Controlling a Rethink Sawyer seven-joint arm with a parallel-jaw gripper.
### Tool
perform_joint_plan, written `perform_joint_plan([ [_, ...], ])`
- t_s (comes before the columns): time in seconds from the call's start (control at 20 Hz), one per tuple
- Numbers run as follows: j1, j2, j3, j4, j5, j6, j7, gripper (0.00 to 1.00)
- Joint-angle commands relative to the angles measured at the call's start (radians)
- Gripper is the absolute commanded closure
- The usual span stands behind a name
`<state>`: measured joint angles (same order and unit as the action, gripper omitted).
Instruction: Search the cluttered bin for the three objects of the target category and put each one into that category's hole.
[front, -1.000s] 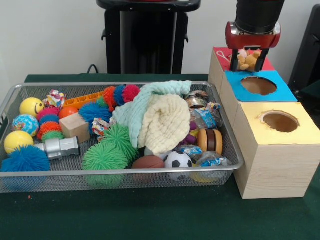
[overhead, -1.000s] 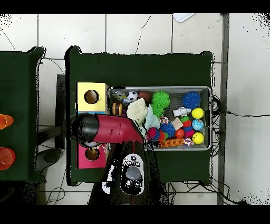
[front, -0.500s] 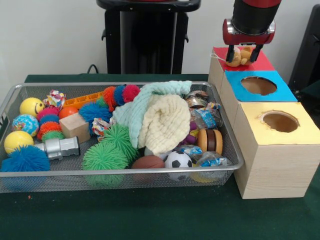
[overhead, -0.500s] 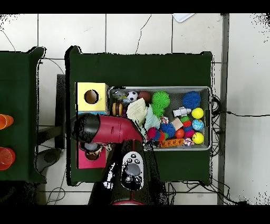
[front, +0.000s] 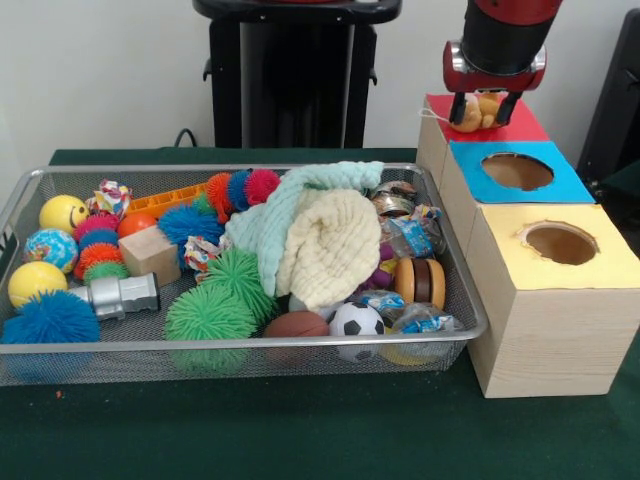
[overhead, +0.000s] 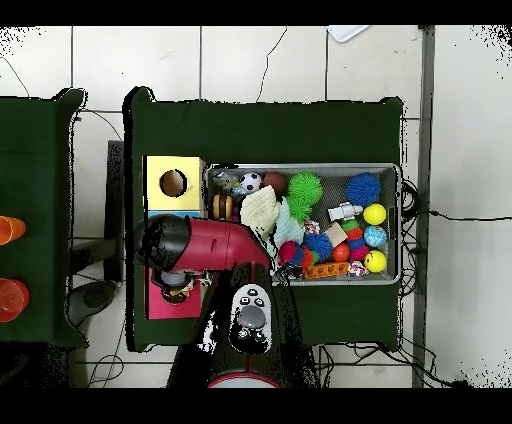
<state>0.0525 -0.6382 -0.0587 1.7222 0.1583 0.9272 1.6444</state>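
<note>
Since a second ago we see the gripper (front: 486, 108) shift back over the red-topped hole (front: 510, 124), fingers open around one orange-tan lumpy toy (front: 479, 110); wire-mesh bin (front: 250, 345) sits left, untouched.

We see even, soft indoor light in both views. The silver wire-mesh basket (front: 240, 340) casts only a faint shadow on the dark green bench (front: 300, 430); no glare.
</note>
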Motion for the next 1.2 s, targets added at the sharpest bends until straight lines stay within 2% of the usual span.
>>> perform_joint_plan([
  [0.05, 0.005, 0.038, 0.047, -0.014, 0.009, 0.126, 0.191, 0.0],
  [0.6, 0.024, 0.05, 0.05, -0.071, 0.02, 0.218, 0.218, 0.0],
  [1.2, 0.015, -0.02, 0.028, -0.103, -0.002, 0.348, 0.197, 0.0],
])
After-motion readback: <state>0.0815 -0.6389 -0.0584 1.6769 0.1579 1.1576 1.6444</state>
